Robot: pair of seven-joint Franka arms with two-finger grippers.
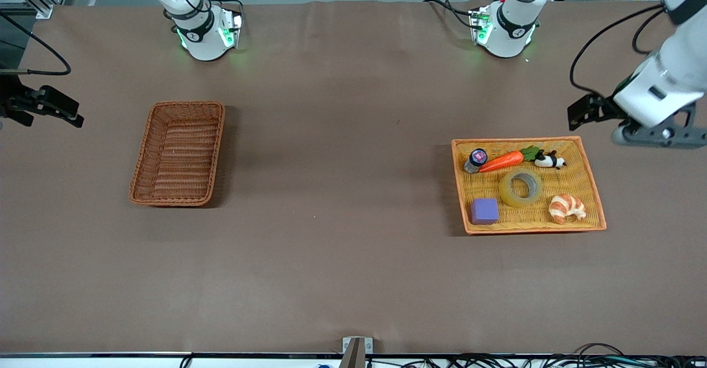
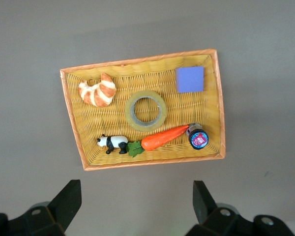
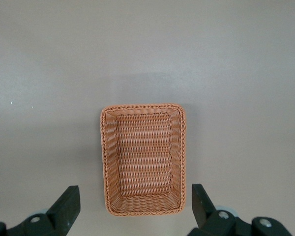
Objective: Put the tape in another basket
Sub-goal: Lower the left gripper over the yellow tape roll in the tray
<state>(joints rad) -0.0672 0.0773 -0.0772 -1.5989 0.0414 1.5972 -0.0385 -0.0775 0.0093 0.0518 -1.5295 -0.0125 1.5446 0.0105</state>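
Both tools hang in the air with nothing between their fingers. On the left arm, the left tool (image 2: 135, 206) has its two dark fingers (image 2: 69, 201) spread wide apart, and it is up over the bare tabletop (image 1: 342, 257) at the left arm's end, just off the edge of the orange-rimmed tray (image 1: 461, 183) that faces the robot bases.

Below that tool, in the middle of the tray, the tape (image 1: 521, 187) lies flat, a yellowish translucent ring with a grey core, free of any grip. Around the tape, all in the same tray: a purple block (image 1: 484, 211) and a croissant (image 1: 567, 208) sit nearer to the front camera than the tape, one on each side of it. A carrot (image 1: 504, 161) lies farther from that camera than the tape, with a small round jar (image 1: 476, 159) at its tip and a little panda figure (image 1: 549, 161) by its green leaves. The tape touches none of them, though the carrot is close.

Well apart, toward the right arm's end of the tabletop, stands the basket (image 1: 178, 153), reddish-brown wicker with raised sides and nothing in it. On the right arm, the right tool (image 3: 135, 209) is also wide open, its fingers (image 3: 67, 205) set apart, waiting up over the tabletop just beside the basket.
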